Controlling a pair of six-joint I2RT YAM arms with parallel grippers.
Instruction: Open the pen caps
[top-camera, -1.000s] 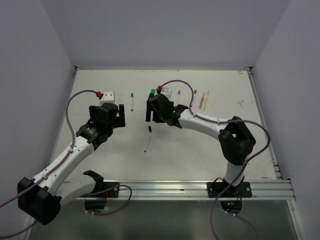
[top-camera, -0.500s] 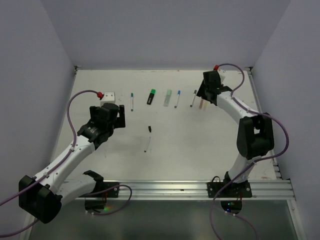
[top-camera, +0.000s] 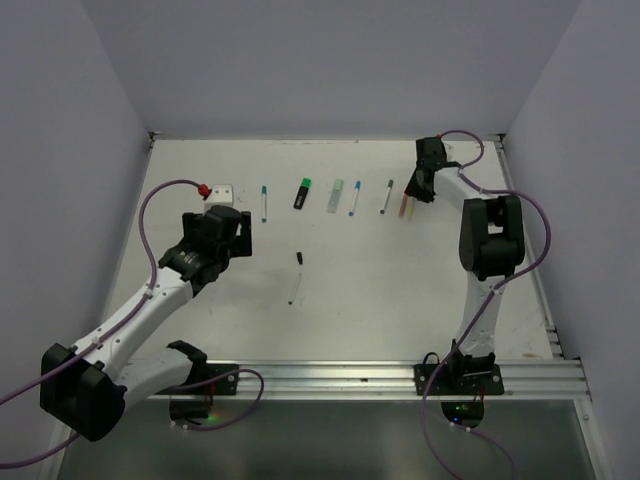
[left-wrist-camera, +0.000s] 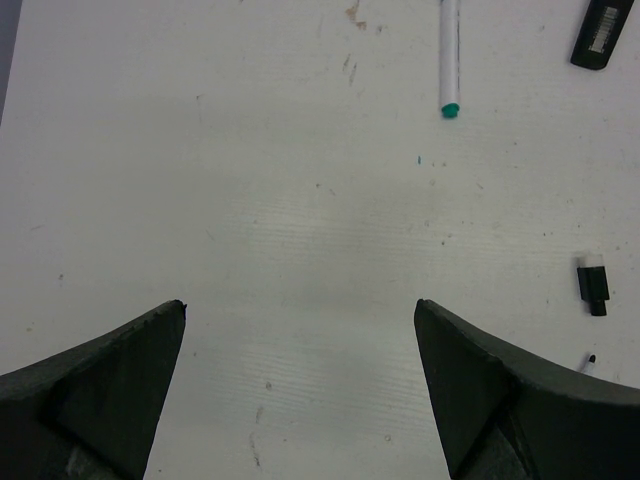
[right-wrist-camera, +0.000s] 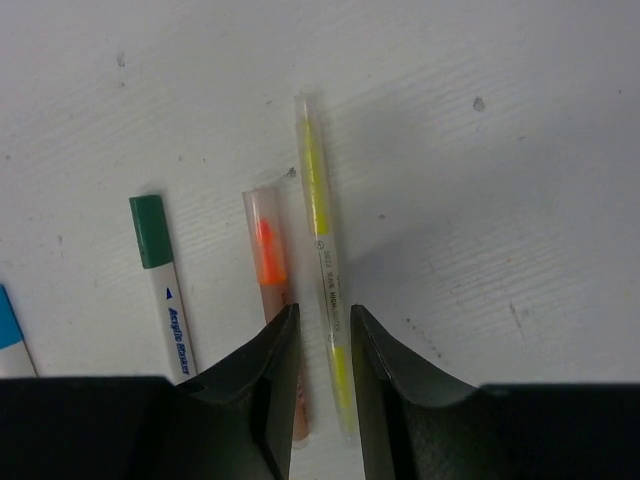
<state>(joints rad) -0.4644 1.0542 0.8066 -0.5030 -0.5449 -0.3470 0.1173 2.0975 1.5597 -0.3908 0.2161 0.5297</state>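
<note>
Right gripper (right-wrist-camera: 323, 312) sits narrow astride the yellow pen (right-wrist-camera: 318, 230), not pinching; I judge its clear cap (right-wrist-camera: 307, 140) light, slick, best gripped crosswise.

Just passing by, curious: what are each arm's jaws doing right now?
Left gripper: jaws wide open, holding nothing.
Right gripper: jaws narrow, either side of the thin yellow clear-plastic pen; grip cannot be told.

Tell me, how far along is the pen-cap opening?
One done: a small black cap lies apart from its thin pen. In hand: the right gripper straddles a clear yellow highlighter pen. Remaining: at least the teal-capped white pen, still capped.
</note>
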